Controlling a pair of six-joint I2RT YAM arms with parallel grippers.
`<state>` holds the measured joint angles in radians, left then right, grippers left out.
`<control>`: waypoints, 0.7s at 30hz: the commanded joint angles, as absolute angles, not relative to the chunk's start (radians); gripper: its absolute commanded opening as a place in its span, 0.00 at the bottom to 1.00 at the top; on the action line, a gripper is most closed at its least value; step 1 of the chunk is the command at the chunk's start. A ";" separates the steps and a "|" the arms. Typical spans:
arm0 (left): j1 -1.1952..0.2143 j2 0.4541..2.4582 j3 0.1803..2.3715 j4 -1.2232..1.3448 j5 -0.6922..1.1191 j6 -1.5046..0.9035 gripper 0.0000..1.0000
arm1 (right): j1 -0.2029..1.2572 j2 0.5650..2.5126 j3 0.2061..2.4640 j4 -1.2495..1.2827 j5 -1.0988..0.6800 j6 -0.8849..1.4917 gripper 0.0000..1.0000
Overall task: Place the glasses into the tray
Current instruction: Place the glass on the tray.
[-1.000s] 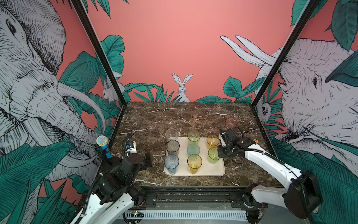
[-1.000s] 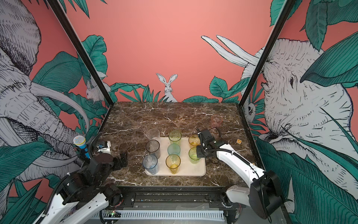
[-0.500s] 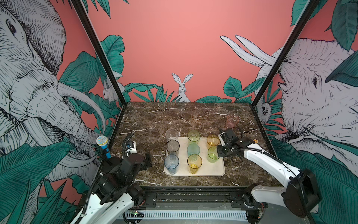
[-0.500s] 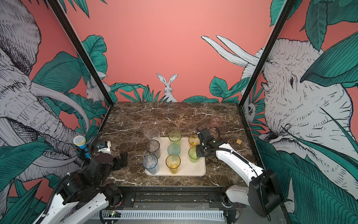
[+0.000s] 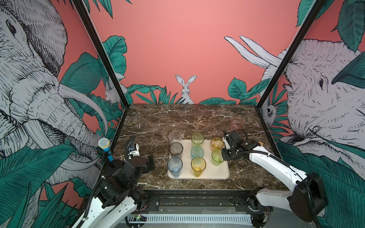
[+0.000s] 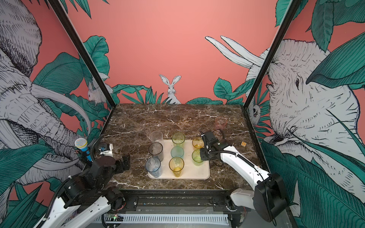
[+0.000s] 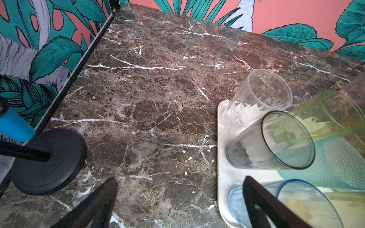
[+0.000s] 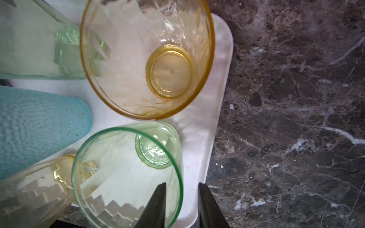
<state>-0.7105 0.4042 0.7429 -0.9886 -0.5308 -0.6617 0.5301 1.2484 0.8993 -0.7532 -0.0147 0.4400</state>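
Observation:
The cream tray (image 5: 222,172) holds several glasses in three rows: clear (image 5: 175,136), grey (image 5: 175,149), blue (image 5: 174,165), tall green (image 5: 197,138), teal (image 5: 197,152), yellow (image 5: 198,165), amber (image 5: 216,142) and short green (image 5: 216,157). A pink glass (image 5: 236,123) stands on the marble at the back right, off the tray. My right gripper (image 8: 181,184) straddles the short green glass's rim (image 8: 178,173), one finger inside and one outside, slightly apart from it. My left gripper (image 7: 179,178) hangs wide open over bare marble, left of the tray (image 7: 222,173).
A toy microphone (image 5: 105,147) on a black round stand (image 7: 47,159) sits at the left wall. A small orange piece (image 6: 244,144) lies right of the tray. Painted walls close off both sides of the marble top (image 5: 177,118).
My right gripper's jaws have parted from the short green glass's rim, and the glass now stands on the tray. The left arm has not moved.

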 commanded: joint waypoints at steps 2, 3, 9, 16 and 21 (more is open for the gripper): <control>-0.707 0.399 0.729 -0.982 -0.530 -0.679 0.99 | 0.534 1.203 0.957 -0.803 -0.013 0.436 0.33; -0.707 0.399 0.729 -0.982 -0.530 -0.679 0.99 | 0.534 1.198 0.964 -0.812 -0.013 0.435 0.34; -0.707 0.396 0.730 -0.983 -0.531 -0.680 0.99 | 0.534 1.163 1.016 -0.835 -0.014 0.420 0.37; -0.707 0.396 0.730 -0.985 -0.530 -0.680 0.99 | 0.528 1.149 1.088 -0.814 0.022 0.394 0.42; -0.707 0.396 0.732 -0.986 -0.531 -0.683 0.99 | 0.497 1.148 1.132 -0.751 0.079 0.392 0.52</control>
